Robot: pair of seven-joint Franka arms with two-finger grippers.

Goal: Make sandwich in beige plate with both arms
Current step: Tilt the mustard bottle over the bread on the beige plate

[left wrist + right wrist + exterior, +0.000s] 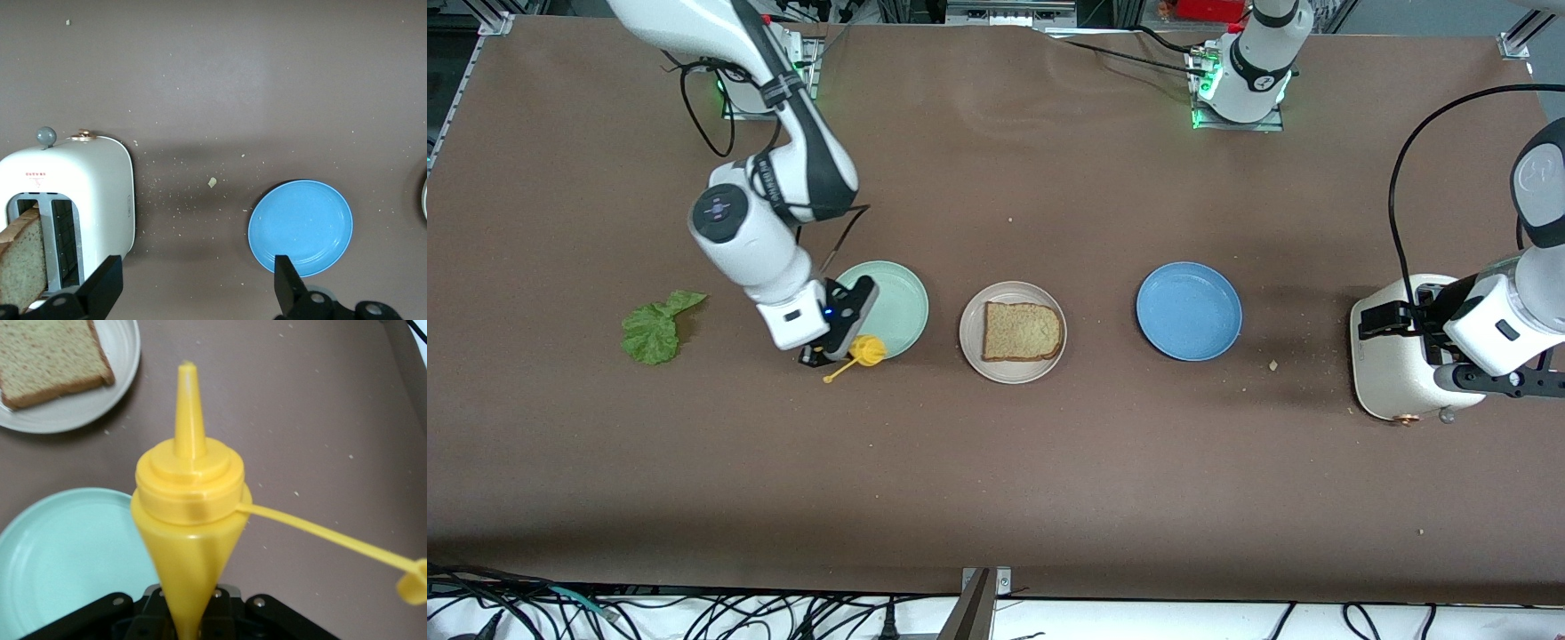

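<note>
The beige plate (1013,332) sits mid-desk with one bread slice (1023,332) lying flat on it, so the sandwich is barely begun. The right tool (829,357) is clamped on a yellow squeeze bottle (866,350), held at the rim of the mint plate (895,305) just beside the beige plate toward the right arm's end; its cap hangs off on a strap, nozzle bare. The step in hand looks like saucing the slice: the next move calls for carrying the nozzle over the bread and tipping it without dragging across the plate rim. The lettuce leaf (655,330) lies on the desk well away from the beige plate, toward the right arm's end, and is not yet used. The left tool (193,290) hovers with jaws wide, holding nothing, over the white toaster (1392,356), which stands toward the left arm's end past the blue plate (1189,310); a second slice (21,257) stands in its slot, probably that arm's next pick. The desk (996,498) is brown and matt, dotted with crumbs near the toaster. Cables trail along its edge nearest the camera, and aluminium framing lines the base end.
</note>
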